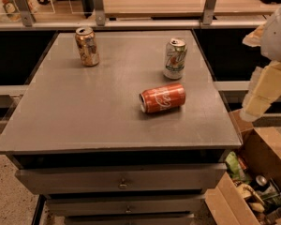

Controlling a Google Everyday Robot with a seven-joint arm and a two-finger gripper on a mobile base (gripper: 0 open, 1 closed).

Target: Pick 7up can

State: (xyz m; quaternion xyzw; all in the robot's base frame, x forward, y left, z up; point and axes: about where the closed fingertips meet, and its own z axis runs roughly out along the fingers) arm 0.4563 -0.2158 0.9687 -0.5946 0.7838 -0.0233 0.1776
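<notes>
The 7up can (174,58) stands upright at the back right of the grey tabletop (84,111). It is silver-white with green lettering and a silver top. A red Coca-Cola can (162,98) lies on its side just in front of it. An orange-gold patterned can (87,46) stands upright at the back left. White and cream segments of my arm (267,78) show at the right edge, beyond the table's right side and apart from the cans. The gripper itself is in view there.
The table is a cabinet with drawers (122,182) below its front edge. An open cardboard box (253,182) with clutter sits on the floor at the lower right. A rail with metal posts (99,6) runs behind the table.
</notes>
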